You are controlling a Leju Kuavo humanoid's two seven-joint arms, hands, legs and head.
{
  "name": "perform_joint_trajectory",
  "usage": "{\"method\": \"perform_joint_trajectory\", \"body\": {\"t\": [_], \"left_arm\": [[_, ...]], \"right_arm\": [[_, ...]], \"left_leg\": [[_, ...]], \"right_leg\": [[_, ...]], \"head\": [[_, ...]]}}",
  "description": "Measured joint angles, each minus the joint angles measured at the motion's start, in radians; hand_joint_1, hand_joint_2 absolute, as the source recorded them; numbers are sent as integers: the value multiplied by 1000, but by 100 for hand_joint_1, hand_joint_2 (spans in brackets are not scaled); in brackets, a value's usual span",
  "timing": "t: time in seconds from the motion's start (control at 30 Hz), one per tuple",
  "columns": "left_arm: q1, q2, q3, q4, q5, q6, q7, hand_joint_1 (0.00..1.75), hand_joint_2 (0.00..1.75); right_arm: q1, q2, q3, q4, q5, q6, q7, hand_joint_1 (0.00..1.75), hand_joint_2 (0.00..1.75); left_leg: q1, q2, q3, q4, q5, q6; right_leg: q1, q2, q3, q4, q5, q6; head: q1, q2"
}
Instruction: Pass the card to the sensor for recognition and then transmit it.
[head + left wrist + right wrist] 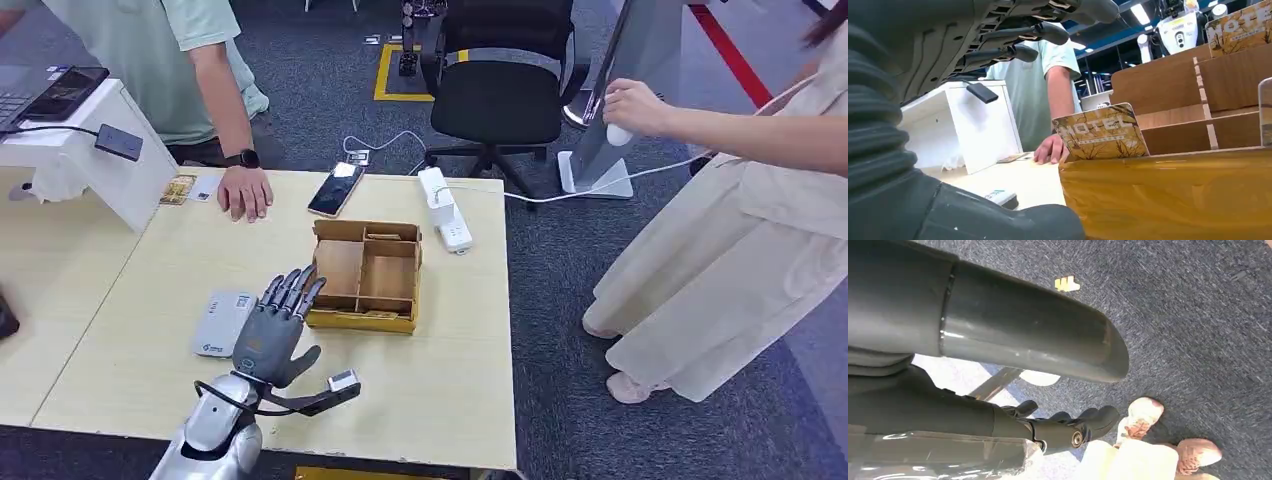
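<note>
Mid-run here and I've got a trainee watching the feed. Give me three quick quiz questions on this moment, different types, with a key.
1. True or false: the left hand already holds a card.
2. Where does the HOTEL card stand? A) in the wooden box B) on the phone C) on the grey card reader
3. Fill in: a person's hand rests flat on the ____.

Key
1. False: its fingers are apart beside the box, holding nothing.
2. A
3. table
</note>
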Motion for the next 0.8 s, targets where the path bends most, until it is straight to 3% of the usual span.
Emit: {"method": "perform_joint_trajectory", "body": {"t": [0.8], "left_arm": [[-30, -27, 0, 48, 3, -3, 16, 0, 175]], "right_arm": [[0, 0, 5, 7, 0, 6, -1, 0, 0]], "left_leg": [[0, 0, 0, 0, 0, 0]], "right_leg": [[0, 0, 0, 0, 0, 0]], "head": [[0, 0]]}}
